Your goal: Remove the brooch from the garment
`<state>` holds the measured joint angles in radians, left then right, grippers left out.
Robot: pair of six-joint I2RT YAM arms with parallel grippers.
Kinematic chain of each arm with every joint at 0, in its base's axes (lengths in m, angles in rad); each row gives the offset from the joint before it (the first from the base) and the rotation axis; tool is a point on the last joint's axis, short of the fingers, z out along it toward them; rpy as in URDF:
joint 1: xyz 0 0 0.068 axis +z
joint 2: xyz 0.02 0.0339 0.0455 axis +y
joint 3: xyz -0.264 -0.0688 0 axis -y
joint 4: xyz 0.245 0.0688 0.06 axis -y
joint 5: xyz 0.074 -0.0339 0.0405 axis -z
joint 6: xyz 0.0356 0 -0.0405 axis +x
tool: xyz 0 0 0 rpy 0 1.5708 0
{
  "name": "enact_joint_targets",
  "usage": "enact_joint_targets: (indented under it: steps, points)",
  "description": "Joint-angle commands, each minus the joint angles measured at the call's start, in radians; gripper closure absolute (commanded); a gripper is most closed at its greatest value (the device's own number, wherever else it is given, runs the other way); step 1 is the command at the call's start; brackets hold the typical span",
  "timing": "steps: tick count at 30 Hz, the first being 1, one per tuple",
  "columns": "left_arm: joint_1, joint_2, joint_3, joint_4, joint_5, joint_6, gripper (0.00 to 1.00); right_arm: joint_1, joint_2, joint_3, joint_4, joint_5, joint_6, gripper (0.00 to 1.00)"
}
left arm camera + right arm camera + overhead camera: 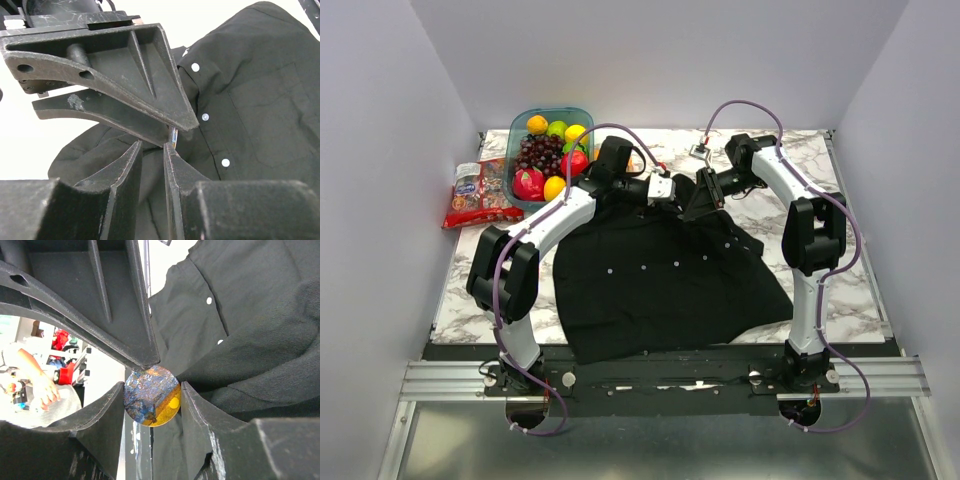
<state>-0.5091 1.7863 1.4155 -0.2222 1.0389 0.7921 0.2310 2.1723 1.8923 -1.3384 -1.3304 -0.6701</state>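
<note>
The garment [660, 270], a black button-up shirt with small white buttons, lies spread on the marble table [840, 290]. Both grippers meet at its far edge. The brooch [152, 396], a round disc with a blue and yellow face, sits between the fingers of my right gripper [152, 390], which is shut on it at both sides. In the left wrist view the brooch [173, 136] shows edge-on as a thin sliver. My left gripper [152, 146] stands right beside it, its jaws narrow with a fold of black cloth [150, 190] in the gap. One left finger's tip touches the brooch's top.
A teal bin of fruit [552, 150] stands at the back left, with a red snack bag [480, 193] beside it. The right arm's wrist camera shows behind the grippers. White walls close in the table on three sides.
</note>
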Motion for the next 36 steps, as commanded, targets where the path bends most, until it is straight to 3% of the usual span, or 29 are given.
enact_joint_targets:
  steps: [1,13,24,27,36]
  points:
    - [-0.005,0.013,0.031,-0.065,0.021,0.035,0.67,0.001,-0.019,0.013,-0.064,0.004,0.004,0.57]
    - [0.001,0.002,0.016,-0.108,0.050,0.044,0.63,0.002,-0.016,0.013,-0.045,0.011,0.026,0.57]
    - [-0.016,0.041,0.031,0.017,0.015,-0.043,0.64,0.004,-0.006,0.022,-0.039,0.016,0.041,0.57]
    - [-0.016,0.045,0.037,0.021,0.023,-0.054,0.67,0.004,-0.005,0.022,-0.036,0.019,0.044,0.57]
    - [-0.014,0.061,0.057,-0.011,0.038,-0.070,0.96,0.004,-0.002,0.034,-0.015,0.030,0.075,0.55]
